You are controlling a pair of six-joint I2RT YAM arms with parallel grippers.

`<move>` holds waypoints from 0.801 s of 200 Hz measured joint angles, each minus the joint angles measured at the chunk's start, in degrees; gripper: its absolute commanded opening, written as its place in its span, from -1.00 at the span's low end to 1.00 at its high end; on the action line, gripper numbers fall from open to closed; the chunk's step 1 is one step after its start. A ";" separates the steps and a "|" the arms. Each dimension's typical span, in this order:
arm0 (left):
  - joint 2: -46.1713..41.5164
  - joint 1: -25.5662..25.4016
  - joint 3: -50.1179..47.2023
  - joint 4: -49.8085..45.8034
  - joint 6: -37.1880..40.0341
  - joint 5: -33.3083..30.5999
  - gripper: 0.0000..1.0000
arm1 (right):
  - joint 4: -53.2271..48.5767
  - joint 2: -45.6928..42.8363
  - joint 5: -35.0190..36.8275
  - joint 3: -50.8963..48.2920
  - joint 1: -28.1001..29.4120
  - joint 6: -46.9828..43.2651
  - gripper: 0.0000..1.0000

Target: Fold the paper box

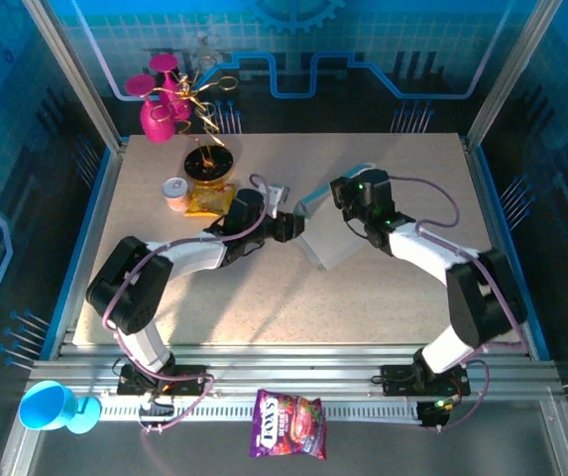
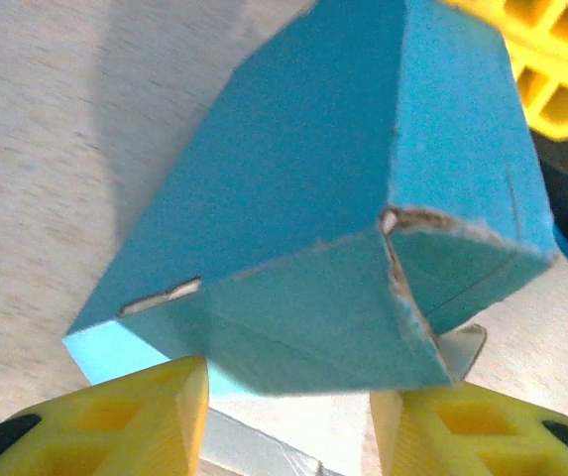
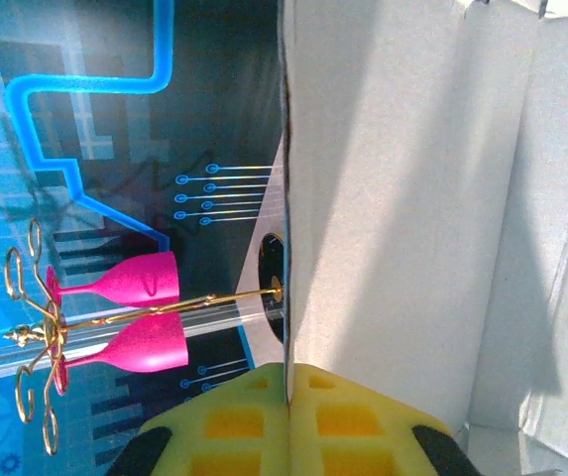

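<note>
The paper box (image 1: 331, 246) stands half-formed at the middle of the table, light blue outside and pale inside. In the left wrist view its blue outer walls and a folded end flap (image 2: 313, 198) hang just beyond my left gripper (image 2: 288, 382), whose yellow fingers (image 2: 179, 397) stand apart and open, with the box's lower edge at their tips. From above, my left gripper (image 1: 288, 226) sits at the box's left side. My right gripper (image 1: 341, 203) is at the box's far corner. It (image 3: 286, 372) is shut on the thin edge of an upright wall, whose whitish inside (image 3: 402, 198) faces the camera.
At the back left stand pink goblets (image 1: 160, 104), a gold wire stand (image 1: 209, 94), a dark bowl (image 1: 211, 164), a yellow packet (image 1: 209, 201) and a small can (image 1: 175, 191). A blue cup (image 1: 51, 407) and a snack bag (image 1: 288, 424) lie in front of the arm bases.
</note>
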 measured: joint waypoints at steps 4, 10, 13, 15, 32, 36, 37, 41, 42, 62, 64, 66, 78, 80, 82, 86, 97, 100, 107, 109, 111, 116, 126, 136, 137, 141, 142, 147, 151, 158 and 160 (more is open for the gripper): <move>-0.50 -0.55 -0.20 -0.22 -0.17 0.24 -0.05 | -0.72 -1.07 0.37 -0.46 0.13 -0.02 -1.00; -1.40 -1.57 -0.70 -0.50 -0.42 0.70 -0.05 | -1.55 -2.43 0.61 -1.03 0.20 -0.20 -1.00; -1.73 -1.84 -0.85 -0.55 -0.44 0.83 -0.05 | -1.79 -2.93 0.66 -1.42 0.20 -0.22 -1.00; -2.01 -2.16 -1.07 -0.61 -0.57 0.92 -0.05 | -1.73 -3.15 0.70 -1.62 0.20 -0.22 -1.00; -3.82 -3.76 -2.64 -0.76 -1.29 1.42 -0.05 | -0.52 -3.17 0.70 -3.93 0.02 -0.44 -1.00; -4.09 -3.91 -2.93 -0.90 -1.38 1.42 -0.06 | -0.26 -2.71 0.55 -4.35 -0.07 -0.61 -1.00; -4.11 -3.91 -2.95 -0.92 -1.38 1.42 -0.06 | -0.15 -2.51 0.52 -4.48 -0.09 -0.61 -1.00; -4.20 -3.93 -3.08 -1.03 -1.38 1.42 -0.06 | 0.15 -1.84 0.31 -4.81 -0.15 -0.76 -1.00; -4.20 -3.93 -3.10 -1.05 -1.38 1.42 -0.06 | 0.17 -1.68 0.31 -4.85 -0.20 -0.85 -1.00; -4.17 -3.72 -3.28 -1.75 -1.27 1.38 -0.09 | 2.64 2.95 -1.20 -5.31 -1.03 -1.79 -1.00; -4.17 -3.69 -3.28 -1.77 -1.22 1.36 -0.10 | 2.95 3.43 -1.33 -5.31 -1.11 -1.88 -1.00; -4.15 -3.69 -3.28 -1.77 -1.25 1.38 -0.10 | 3.45 3.76 -1.44 -5.31 -1.16 -1.92 -1.00; -3.93 -3.63 -3.28 -1.79 -0.98 1.38 -0.13 | 5.18 5.62 -2.34 -5.31 -1.64 -2.36 -1.00; -3.85 -3.63 -3.28 -1.79 -1.01 1.36 -0.14 | 5.35 5.79 -2.40 -5.31 -1.73 -2.36 -1.00; -3.80 -3.63 -3.28 -1.77 -0.96 1.38 -0.14 | 5.49 6.01 -2.58 -5.31 -1.81 -2.43 -1.00; -3.63 -3.63 -3.28 -1.77 -0.94 1.38 -0.15 | 5.84 6.29 -2.73 -5.31 -1.92 -2.56 -1.00; -3.15 -3.63 -3.30 -1.79 -0.81 1.36 -0.14 | 7.17 6.95 -3.19 -5.31 -2.25 -2.75 -1.00; -3.02 -3.63 -3.32 -1.75 -0.81 1.36 -0.14 | 7.52 7.10 -3.32 -5.31 -2.40 -2.78 -1.00; -2.80 -3.63 -3.56 -1.33 -0.81 1.33 -0.14 | 8.41 7.37 -3.87 -5.31 -2.67 -2.78 -1.00; -2.78 -3.63 -3.69 -1.20 -0.81 1.31 -0.13 | 8.63 7.43 -3.98 -5.31 -2.71 -2.78 -1.00; -2.78 -3.63 -3.82 -1.11 -0.81 1.27 -0.13 | 8.90 7.50 -4.02 -5.31 -2.80 -2.78 -1.00; -2.78 -3.63 -4.20 -0.85 -0.85 1.09 -0.12 | 9.42 7.72 -4.35 -5.31 -3.02 -2.75 -1.00; -2.80 -3.65 -4.94 -0.31 -1.01 0.92 -0.07 | 10.34 8.07 -4.83 -5.31 -3.43 -2.78 -1.00; -2.91 -3.65 -5.75 0.22 -1.40 0.68 -0.05 | 10.93 8.41 -5.38 -5.31 -3.93 -2.78 -1.00; -2.91 -3.65 -5.81 0.28 -1.46 0.66 -0.05 | 11.02 8.44 -5.51 -5.31 -4.02 -2.78 -1.00; -3.15 -3.65 -6.27 0.50 -1.51 0.48 -0.05 | 11.15 8.55 -5.75 -5.31 -4.17 -2.75 -1.00; -3.17 -3.65 -6.45 0.66 -1.57 0.39 -0.05 | 11.21 8.57 -5.73 -5.31 -4.24 -2.75 -1.00; -3.63 -3.65 -7.04 0.87 -1.95 0.07 -0.05 | 11.37 8.61 -5.97 -5.31 -4.48 -2.75 -1.00; -4.07 -3.65 -7.54 1.03 -2.32 -0.22 -0.05 | 11.43 8.63 -6.14 -5.31 -4.68 -2.75 -1.00; -5.01 -3.65 -8.35 1.27 -2.91 -0.63 -0.09 | 11.54 8.63 -6.49 -5.29 -5.01 -2.75 -1.00; -5.38 -3.65 -8.63 1.27 -3.02 -0.81 -0.11 | 11.58 8.63 -6.62 -5.29 -5.14 -2.75 -1.00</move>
